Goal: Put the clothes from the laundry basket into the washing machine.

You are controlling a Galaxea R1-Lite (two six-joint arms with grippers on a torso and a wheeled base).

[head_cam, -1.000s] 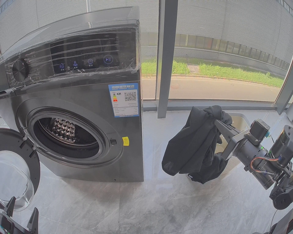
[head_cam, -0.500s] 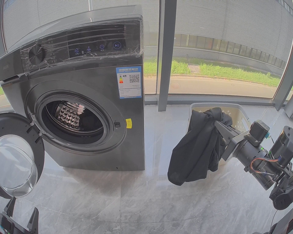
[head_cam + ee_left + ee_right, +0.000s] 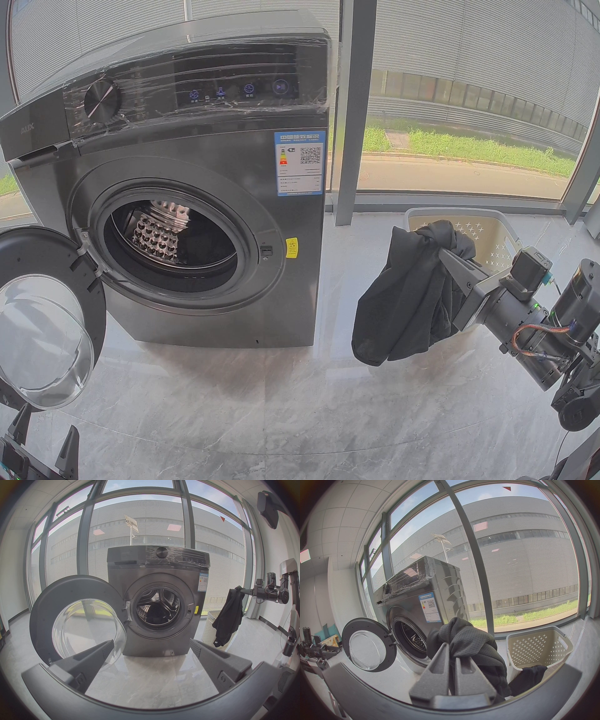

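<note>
A dark garment point(image 3: 409, 294) hangs in the air with my right gripper point(image 3: 445, 255) shut on its top; the wrist view shows it bunched between the fingers point(image 3: 468, 645). It hangs to the right of the grey washing machine point(image 3: 187, 187), whose round door point(image 3: 47, 319) stands swung open to the left, baring the drum point(image 3: 169, 240). The cream laundry basket point(image 3: 487, 234) sits on the floor behind the garment. My left gripper point(image 3: 44, 437) is low at the near left, open and empty point(image 3: 150, 655), facing the machine point(image 3: 159, 602).
A window pillar point(image 3: 353, 112) rises just right of the machine, with glass wall behind. Open grey marble floor point(image 3: 300, 406) spreads in front of the machine and basket. The open door juts out at the left.
The head camera has shifted, so the machine and basket sit differently in the picture. The garment still hangs in front of the basket; the right gripper keeps its hold.
</note>
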